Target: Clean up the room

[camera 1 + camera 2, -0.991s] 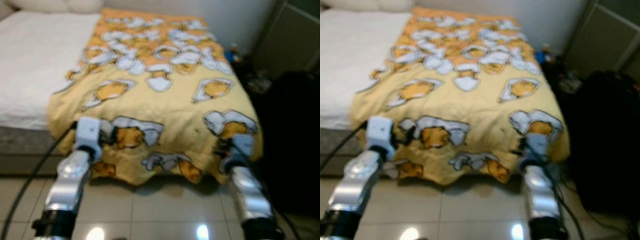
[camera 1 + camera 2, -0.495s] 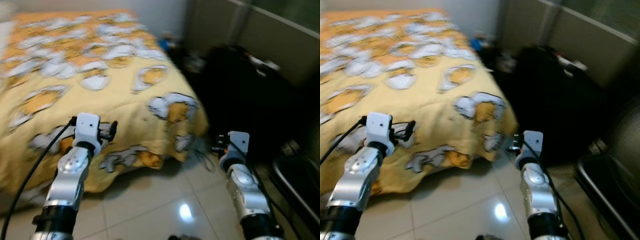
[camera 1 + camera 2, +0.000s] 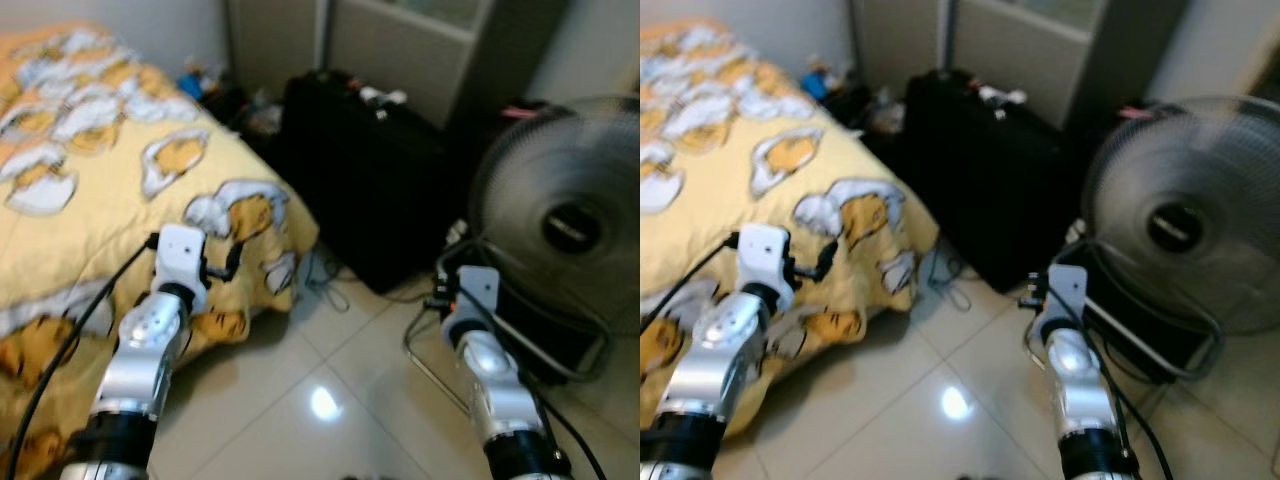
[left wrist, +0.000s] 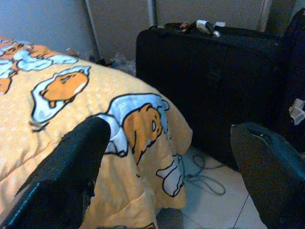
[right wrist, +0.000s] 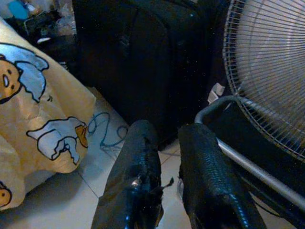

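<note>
A yellow blanket [image 3: 90,190] with cartoon prints hangs over the corner of the bed on the left. My left gripper [image 4: 171,131] is held out in front of that corner, open, with nothing between its fingers. My right gripper [image 5: 167,130] hovers above the floor tiles near the fan's metal base [image 5: 248,162], slightly open and holding nothing. A black suitcase [image 3: 370,180] stands against the wall between the bed and the fan, with small items [image 3: 383,96] lying on top.
A large floor fan [image 3: 570,220] stands on the right, close to my right arm. A loose cable [image 3: 325,290] lies on the tiles at the bed's corner. Small clutter [image 3: 215,85] fills the gap between bed and wall. Glossy tiled floor [image 3: 300,400] lies in front.
The camera has swung to the right: the bed slid to the left edge, and the suitcase and fan came into view. Both arms keep their raised pose.
</note>
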